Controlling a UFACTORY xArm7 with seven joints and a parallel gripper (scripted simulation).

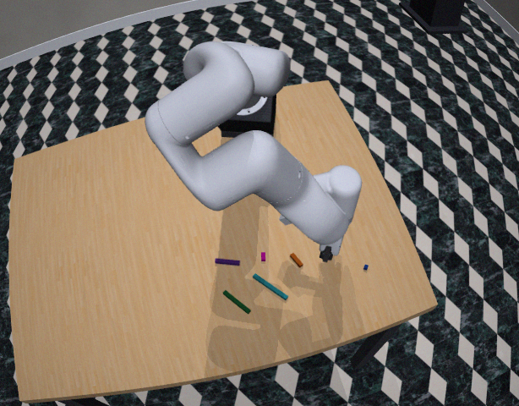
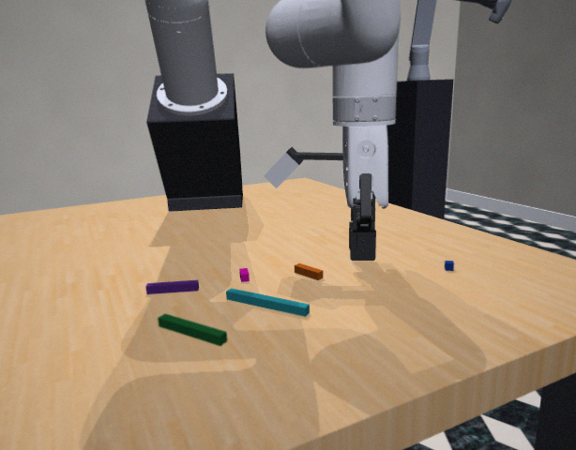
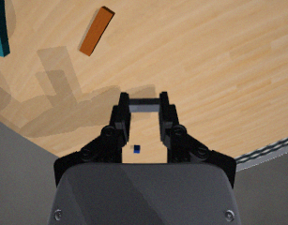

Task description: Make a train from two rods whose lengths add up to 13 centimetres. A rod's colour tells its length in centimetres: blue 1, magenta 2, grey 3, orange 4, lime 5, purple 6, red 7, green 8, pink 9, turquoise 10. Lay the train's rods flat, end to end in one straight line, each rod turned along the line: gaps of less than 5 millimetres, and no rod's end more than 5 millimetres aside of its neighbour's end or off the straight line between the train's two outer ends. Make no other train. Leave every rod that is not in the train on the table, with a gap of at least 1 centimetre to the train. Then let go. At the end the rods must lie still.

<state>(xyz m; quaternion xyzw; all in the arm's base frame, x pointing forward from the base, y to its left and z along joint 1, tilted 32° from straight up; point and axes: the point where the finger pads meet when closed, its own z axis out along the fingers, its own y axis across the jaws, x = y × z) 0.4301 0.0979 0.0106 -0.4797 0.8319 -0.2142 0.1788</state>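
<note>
My gripper (image 1: 325,254) (image 2: 362,246) (image 3: 144,102) is shut on a grey rod (image 3: 144,108), which spans between the two fingertips, held by its ends. In the top and exterior views the fingers hide this rod. The gripper hangs above the table, between the orange and blue rods. A turquoise rod (image 1: 270,286) (image 2: 267,302) (image 3: 1,37) lies flat and slanted on the table. An orange rod (image 1: 296,260) (image 2: 308,271) (image 3: 97,32) lies between it and the gripper. A magenta rod (image 1: 263,256) (image 2: 244,275) lies behind the turquoise rod. No rods on the table touch.
A green rod (image 1: 237,302) (image 2: 191,329) lies in front of a purple rod (image 1: 227,262) (image 2: 172,287), both left of the turquoise one. A small blue rod (image 1: 365,266) (image 2: 448,265) (image 3: 137,149) lies at the right. The arm's shadows cross the table (image 1: 98,262) (image 2: 46,338).
</note>
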